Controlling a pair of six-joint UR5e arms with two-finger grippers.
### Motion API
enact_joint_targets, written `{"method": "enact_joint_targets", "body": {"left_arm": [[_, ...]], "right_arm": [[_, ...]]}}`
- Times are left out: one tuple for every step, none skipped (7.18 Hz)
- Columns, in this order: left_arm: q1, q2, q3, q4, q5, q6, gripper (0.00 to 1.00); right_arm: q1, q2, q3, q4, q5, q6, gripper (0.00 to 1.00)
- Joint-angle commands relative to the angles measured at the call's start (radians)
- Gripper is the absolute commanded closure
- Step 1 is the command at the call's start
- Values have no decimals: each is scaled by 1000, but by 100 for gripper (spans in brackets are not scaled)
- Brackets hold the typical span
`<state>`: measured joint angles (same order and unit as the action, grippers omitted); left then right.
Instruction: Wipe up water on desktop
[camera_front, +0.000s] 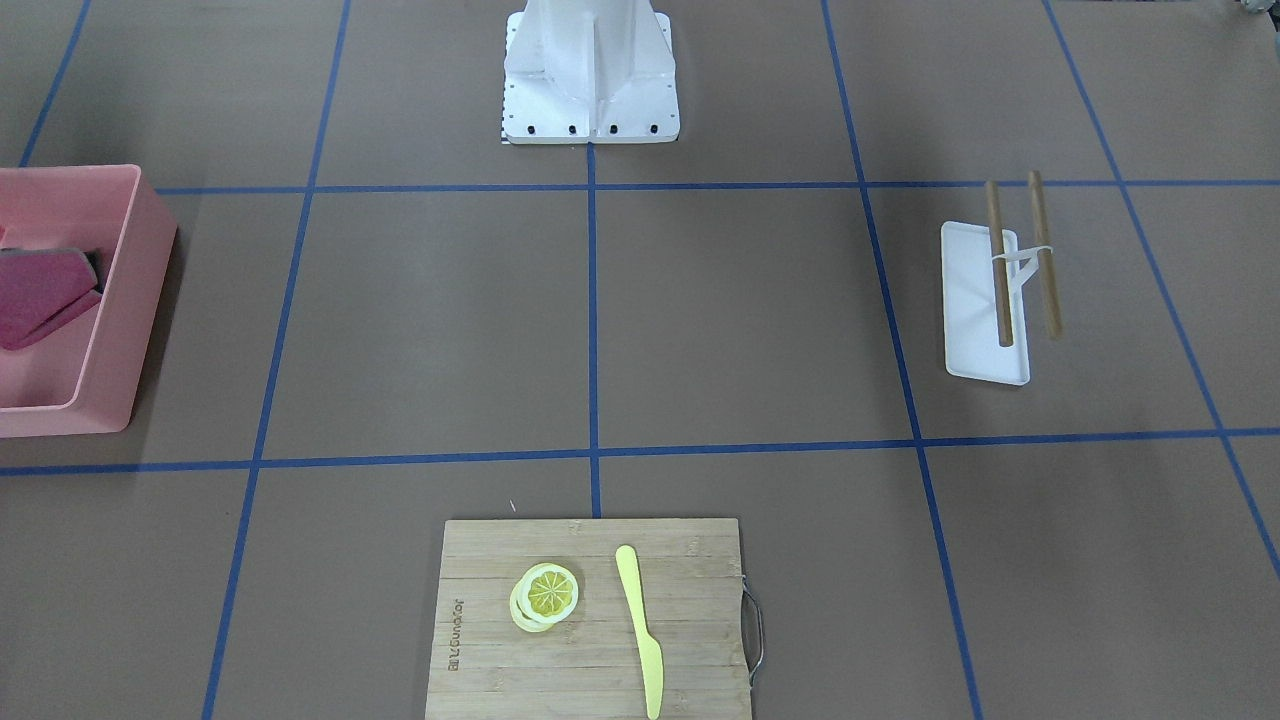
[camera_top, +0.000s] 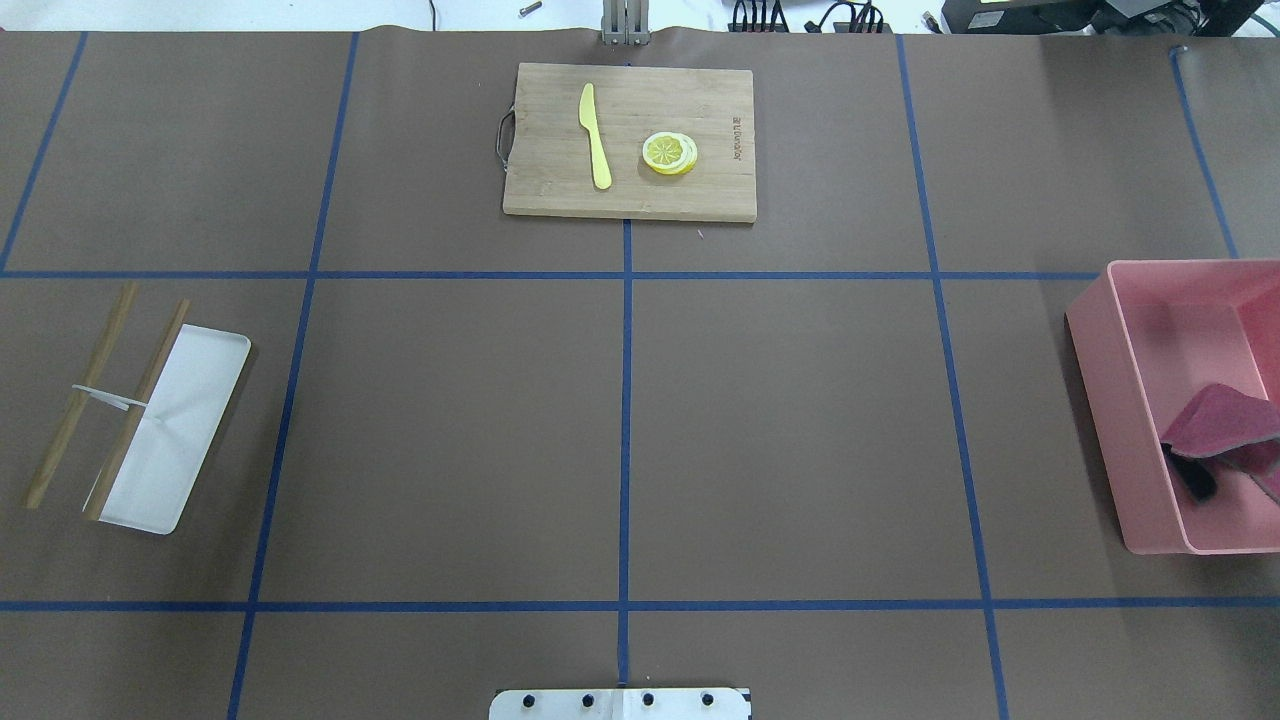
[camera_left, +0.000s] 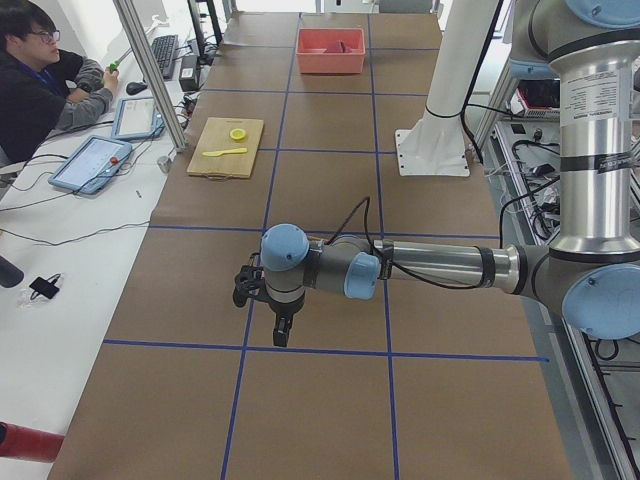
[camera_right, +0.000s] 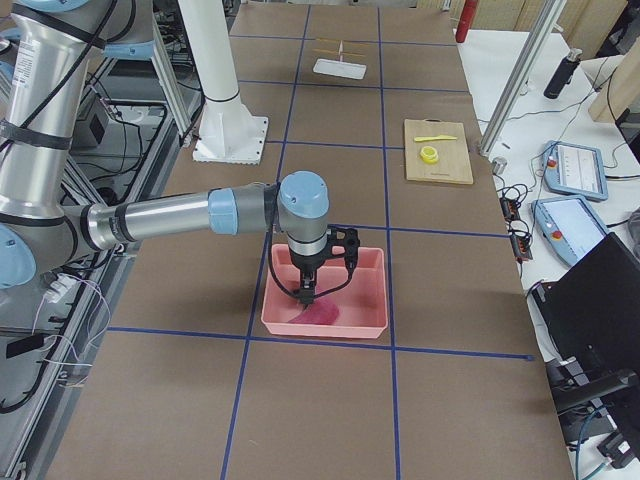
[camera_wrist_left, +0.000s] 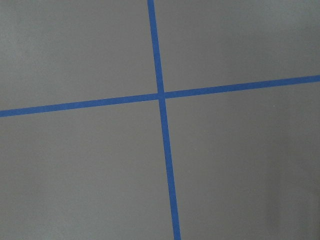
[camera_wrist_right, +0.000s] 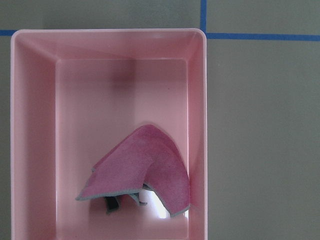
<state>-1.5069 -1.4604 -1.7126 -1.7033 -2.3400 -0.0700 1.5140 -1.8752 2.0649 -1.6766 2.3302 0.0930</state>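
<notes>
Now right fingers (camera_right: 304, 292) hang over the cloth (camera_right: 320, 313) in the pink bin (camera_right: 378, 285), left fingers (camera_left: 282, 333) over the desk (camera_left: 320, 400); open or closed, I can't tell.

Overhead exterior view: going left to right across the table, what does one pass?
white tray → yellow knife → lemon slices (both of these on the cutting board) → pink bin

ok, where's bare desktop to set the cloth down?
On the desktop, both centre squares are bare, bordered by the cutting board, white tray, pink bin and robot base. It is crowded only at those edges.
</notes>
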Motion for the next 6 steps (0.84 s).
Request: {"method": "enact_joint_targets", "body": {"left_arm": [[-1, -2, -7, 60, -2, -1, 2], [-1, 0, -10, 67, -2, -1, 2], [-1, 0, -9, 67, -1, -1, 2], [-1, 0, -8, 67, -1, -1, 2], [-1, 0, -7, 68, -1, -1, 2], [-1, 0, -7, 68, -1, -1, 2]], "right_arm": [[5, -4, 0, -5, -5, -3, 0], [5, -1, 1, -3, -3, -3, 0], [5, -1, 3, -2, -3, -3, 0], [5, -1, 3, -2, -3, -3, 0], [5, -1, 3, -2, -3, -3, 0], [5, -1, 3, -2, -3, -3, 0]]}}
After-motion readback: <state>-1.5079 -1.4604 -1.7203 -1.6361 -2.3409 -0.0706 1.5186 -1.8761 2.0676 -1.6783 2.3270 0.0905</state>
